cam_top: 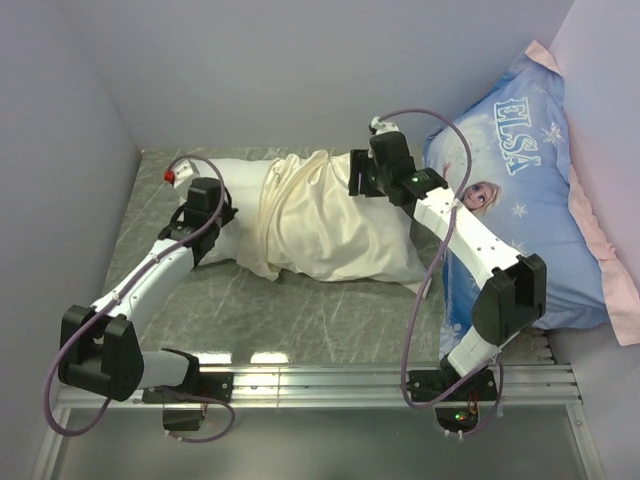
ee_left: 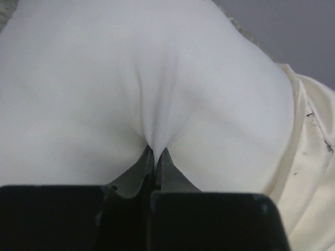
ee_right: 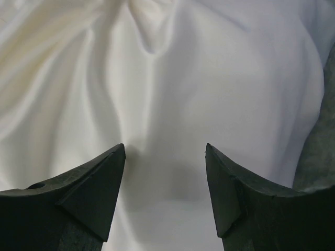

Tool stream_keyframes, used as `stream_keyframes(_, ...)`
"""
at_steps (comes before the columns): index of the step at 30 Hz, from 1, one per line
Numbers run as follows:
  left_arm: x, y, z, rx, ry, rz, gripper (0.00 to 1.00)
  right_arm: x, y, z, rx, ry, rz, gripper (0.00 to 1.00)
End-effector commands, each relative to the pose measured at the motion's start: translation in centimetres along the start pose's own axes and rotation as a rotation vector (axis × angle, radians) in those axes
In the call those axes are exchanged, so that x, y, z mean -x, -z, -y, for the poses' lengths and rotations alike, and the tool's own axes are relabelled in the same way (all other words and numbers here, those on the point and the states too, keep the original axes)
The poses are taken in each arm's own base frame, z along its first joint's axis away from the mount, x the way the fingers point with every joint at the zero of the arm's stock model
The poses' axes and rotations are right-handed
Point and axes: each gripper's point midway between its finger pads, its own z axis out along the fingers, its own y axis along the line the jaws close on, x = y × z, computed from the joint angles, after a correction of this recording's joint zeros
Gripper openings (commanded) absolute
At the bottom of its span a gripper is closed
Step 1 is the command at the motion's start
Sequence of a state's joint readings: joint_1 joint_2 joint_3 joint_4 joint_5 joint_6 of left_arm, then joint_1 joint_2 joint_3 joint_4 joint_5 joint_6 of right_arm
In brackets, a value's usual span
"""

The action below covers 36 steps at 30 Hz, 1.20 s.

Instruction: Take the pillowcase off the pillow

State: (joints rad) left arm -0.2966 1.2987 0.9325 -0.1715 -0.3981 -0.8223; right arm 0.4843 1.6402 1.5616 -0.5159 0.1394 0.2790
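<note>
One pillow (cam_top: pixel 240 178) lies mid-frame on the table (cam_top: pixel 330 310), its bare white left end pinched tight in the left gripper (ee_left: pixel 156 155), the cream pillowcase (cam_top: pixel 330 225) bunched over its right part by the wide-spread right gripper (ee_right: pixel 165 151).

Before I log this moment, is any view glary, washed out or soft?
Top external: sharp, two glare patches on the table. Left wrist: the pillow reads nearly featureless white, the left gripper underexposed. Right wrist: the pillowcase folds shade clearly, the right gripper crisp but dark.
</note>
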Motion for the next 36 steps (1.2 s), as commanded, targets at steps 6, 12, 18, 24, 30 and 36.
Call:
stream_keyframes(6, 12.5, 4.1, 2.8, -0.052, -0.004, 0.262, 0.0, -2.0, 1.7, 0.1, 0.161, -0.123, 0.007, 0.7)
stream_keyframes(12, 17.1, 7.2, 5.5, -0.113, -0.032, 0.344, 0.0, -6.9, 5.9, -2.3, 0.365, -0.197, 0.018, 0.71)
stream_keyframes(18, 19.1, 8.7, 7.3, -0.159, -0.044, 0.385, 0.0, -13.9, 6.7, -3.0, 0.335, -0.196, -0.009, 0.72)
stream_keyframes(24, 21.0, 10.6, 9.8, -0.194, -0.075, 0.424, 0.0, -19.0, 7.3, -6.1, 0.393, -0.179, -0.038, 0.74)
stream_keyframes(30, 22.8, 12.9, 12.8, -0.259, -0.092, 0.454, 0.0, -20.9, 4.7, -5.2, 0.315, -0.213, -0.048, 0.68)
stream_keyframes(36, 25.6, 15.4, 15.6, -0.331, -0.09, 0.498, 0.0, -21.1, 3.0, -5.5, 0.281, -0.23, -0.06, 0.0)
